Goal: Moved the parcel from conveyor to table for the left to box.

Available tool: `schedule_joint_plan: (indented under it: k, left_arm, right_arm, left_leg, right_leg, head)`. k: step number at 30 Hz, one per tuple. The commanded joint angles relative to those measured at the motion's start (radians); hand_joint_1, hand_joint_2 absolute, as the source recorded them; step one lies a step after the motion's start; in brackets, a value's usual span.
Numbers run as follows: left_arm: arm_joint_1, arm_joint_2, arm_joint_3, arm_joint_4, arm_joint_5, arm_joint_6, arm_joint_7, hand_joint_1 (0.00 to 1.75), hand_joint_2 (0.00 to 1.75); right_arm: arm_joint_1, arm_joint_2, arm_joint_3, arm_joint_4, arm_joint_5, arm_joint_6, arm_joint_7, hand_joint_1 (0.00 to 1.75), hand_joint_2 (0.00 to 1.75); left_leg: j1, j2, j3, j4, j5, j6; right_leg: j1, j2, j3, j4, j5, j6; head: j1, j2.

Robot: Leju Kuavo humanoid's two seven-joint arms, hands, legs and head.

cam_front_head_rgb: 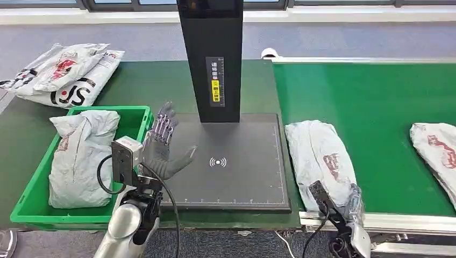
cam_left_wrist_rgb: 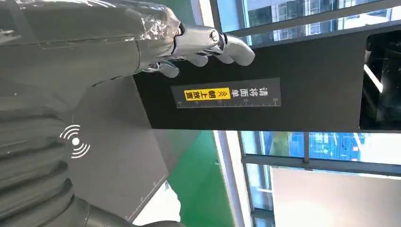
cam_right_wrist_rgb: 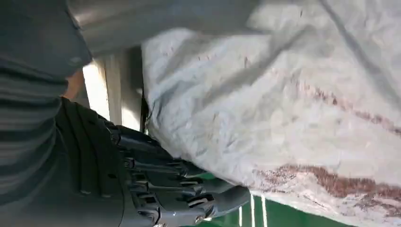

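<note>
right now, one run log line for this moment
left hand: open over scanner pad | right hand: fingers at edge of parcel on conveyor, grip unclear | crate: one parcel inside

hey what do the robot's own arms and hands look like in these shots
The left arm is a smooth silver tube with a grey box-shaped camera at the wrist and looping black cables. The left hand has a grey ribbed cover, thick grey thumb and metallic fingers. The right hand is dark grey to black, with segmented fingers.
</note>
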Motion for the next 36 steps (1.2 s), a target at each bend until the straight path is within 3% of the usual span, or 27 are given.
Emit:
schedule_joint_plan:
  k: [1, 18, 23, 28, 31, 36]
  left_arm:
    - [-0.02, 0.023, -0.006, 0.028, -0.003, -0.003, -0.001, 0.0, 1.75]
    - [-0.01, 0.022, 0.0, 0.015, -0.01, 0.003, 0.001, 0.0, 1.75]
    - [0.012, 0.021, 0.015, -0.01, -0.024, 0.016, 0.003, 0.0, 1.75]
    - [0.01, 0.014, 0.005, 0.011, -0.03, 0.027, -0.017, 0.0, 1.75]
    - [-0.009, 0.012, -0.01, 0.042, -0.023, 0.028, -0.033, 0.0, 1.75]
    - [-0.041, 0.01, -0.025, 0.067, -0.009, 0.028, -0.053, 0.0, 1.75]
  right_arm:
    - [-0.054, -0.03, 0.034, 0.094, 0.008, 0.017, 0.009, 1.75, 1.75]
    - [-0.053, -0.026, 0.046, 0.058, 0.017, -0.005, -0.002, 1.75, 1.75]
    - [0.018, 0.027, 0.087, -0.266, -0.047, -0.09, -0.088, 1.75, 1.75]
    - [0.05, 0.042, 0.231, -0.663, -0.169, -0.225, -0.227, 1.75, 1.75]
    - [0.039, 0.022, 0.32, -0.758, -0.215, -0.266, -0.287, 1.75, 1.75]
    - [-0.022, 0.024, 0.435, -0.773, -0.221, -0.267, -0.317, 1.75, 1.75]
  left_leg:
    - [0.0, 0.001, 0.001, -0.001, 0.001, 0.001]
    - [0.001, 0.001, 0.002, -0.001, 0.001, 0.001]
    - [0.0, 0.001, 0.0, 0.0, 0.0, 0.001]
    - [-0.002, 0.003, -0.003, 0.001, 0.0, 0.001]
    - [-0.001, 0.003, -0.003, 0.001, 0.0, 0.001]
    - [-0.001, 0.002, -0.002, 0.001, 0.001, 0.001]
  right_leg:
    - [0.0, -0.001, 0.001, -0.001, 0.001, 0.0]
    - [0.001, -0.001, 0.002, -0.002, 0.002, 0.001]
    - [0.0, 0.0, 0.0, 0.0, 0.001, 0.001]
    - [-0.001, 0.001, -0.004, 0.002, 0.001, 0.001]
    - [-0.001, 0.0, -0.003, 0.002, 0.001, 0.001]
    - [0.0, -0.001, -0.002, 0.0, 0.002, 0.001]
  head:
    - [0.0, 0.0]
    - [0.0, 0.0]
    - [0.0, 0.0]
    - [0.0, 0.0]
    - [0.0, 0.0]
    - [0.0, 0.0]
